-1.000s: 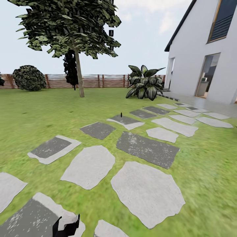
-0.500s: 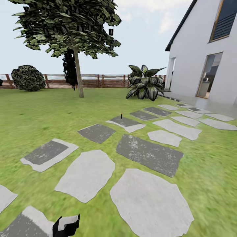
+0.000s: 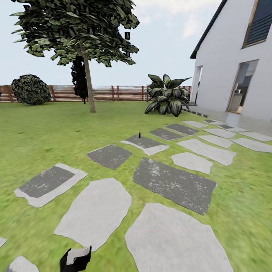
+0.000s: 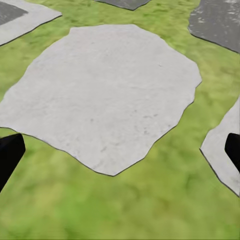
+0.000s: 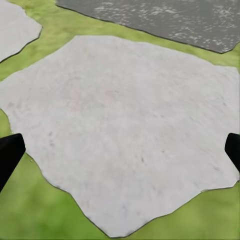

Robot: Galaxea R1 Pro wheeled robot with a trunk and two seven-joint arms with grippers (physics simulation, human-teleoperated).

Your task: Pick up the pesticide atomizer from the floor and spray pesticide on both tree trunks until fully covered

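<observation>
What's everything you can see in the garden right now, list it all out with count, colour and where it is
pesticide atomizer: one, small and dark, upright on a dark paving stone mid-lawn
tree: one, dark green leaves, trunk pale, left of centre in front of the fence
round bush: one, dark green, far left at the fence
broad-leaf plant: one, green and white, near the house corner
fence: one, brown slats, along the back
house: one, white, right
paving stones: many, light and dark grey, across the lawn
left gripper: one, black fingers spread apart, above a light stone
right gripper: one, black fingers spread apart, above a light stone
</observation>
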